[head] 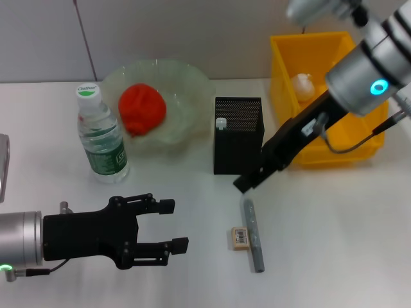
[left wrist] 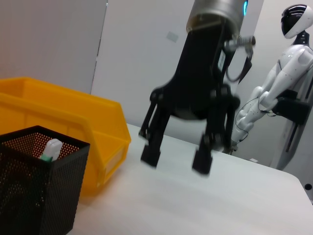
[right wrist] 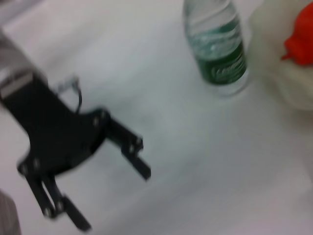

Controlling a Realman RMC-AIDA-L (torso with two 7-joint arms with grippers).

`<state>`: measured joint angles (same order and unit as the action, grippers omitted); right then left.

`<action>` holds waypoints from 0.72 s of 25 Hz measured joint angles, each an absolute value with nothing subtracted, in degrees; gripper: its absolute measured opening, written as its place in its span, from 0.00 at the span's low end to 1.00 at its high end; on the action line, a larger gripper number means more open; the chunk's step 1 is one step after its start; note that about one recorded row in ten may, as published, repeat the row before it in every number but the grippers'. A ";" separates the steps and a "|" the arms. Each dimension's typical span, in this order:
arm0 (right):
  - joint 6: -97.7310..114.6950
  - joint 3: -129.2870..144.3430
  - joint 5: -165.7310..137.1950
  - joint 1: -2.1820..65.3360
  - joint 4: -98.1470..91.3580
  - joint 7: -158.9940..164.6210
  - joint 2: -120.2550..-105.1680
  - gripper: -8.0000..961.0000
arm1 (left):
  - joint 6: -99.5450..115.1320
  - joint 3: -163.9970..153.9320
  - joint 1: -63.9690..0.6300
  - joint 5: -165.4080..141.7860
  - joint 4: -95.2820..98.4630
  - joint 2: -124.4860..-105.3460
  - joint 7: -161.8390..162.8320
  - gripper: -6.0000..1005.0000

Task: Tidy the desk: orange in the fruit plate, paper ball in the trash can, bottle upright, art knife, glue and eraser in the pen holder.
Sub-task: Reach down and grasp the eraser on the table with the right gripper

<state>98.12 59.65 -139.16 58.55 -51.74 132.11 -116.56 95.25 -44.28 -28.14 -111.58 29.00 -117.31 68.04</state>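
Already the lumpy red-orange orange (head: 142, 108) is sitting in the pale-green scalloped glass fruit plate (head: 192, 83) at upper centre of the head view, the clear green-labelled bottle (head: 100, 136) is standing upright at left, and the off-white paper ball (head: 302, 85) is lying in the bright yellow plastic trash can (head: 282, 58) at upper right. What is remaining, I judge, is the grey stick-like art knife (head: 253, 235) and the small beige eraser (head: 240, 237) touching it, both lying at lower centre below the black mesh pen holder (head: 238, 136), which is already showing a white-capped item. The right gripper (head: 247, 184) is hanging just above the knife's top end; the left gripper (head: 170, 224) is idling at lower left, fingers apart.

Seen from the left wrist, the right gripper (left wrist: 177, 159) is hovering mid-frame with fingers spread and empty, so the next move is calling for a descent and a close on the knife.

Over in the right wrist view, the left gripper (right wrist: 112, 191) is showing at lower left, the bottle (right wrist: 217, 46) at top
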 joint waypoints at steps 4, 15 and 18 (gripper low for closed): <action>94.23 64.21 -141.31 58.08 -51.67 126.35 -118.57 0.72 | 95.28 -44.62 -28.05 -111.65 29.00 -117.10 68.20 0.80; 87.37 66.36 -138.53 57.81 -42.97 109.86 -119.20 0.72 | 96.37 -44.81 -25.74 -112.16 29.45 -113.70 67.58 0.80; 86.06 69.05 -137.48 58.25 -41.08 108.22 -119.44 0.72 | 97.22 -44.71 -24.96 -112.60 30.12 -112.15 67.44 0.80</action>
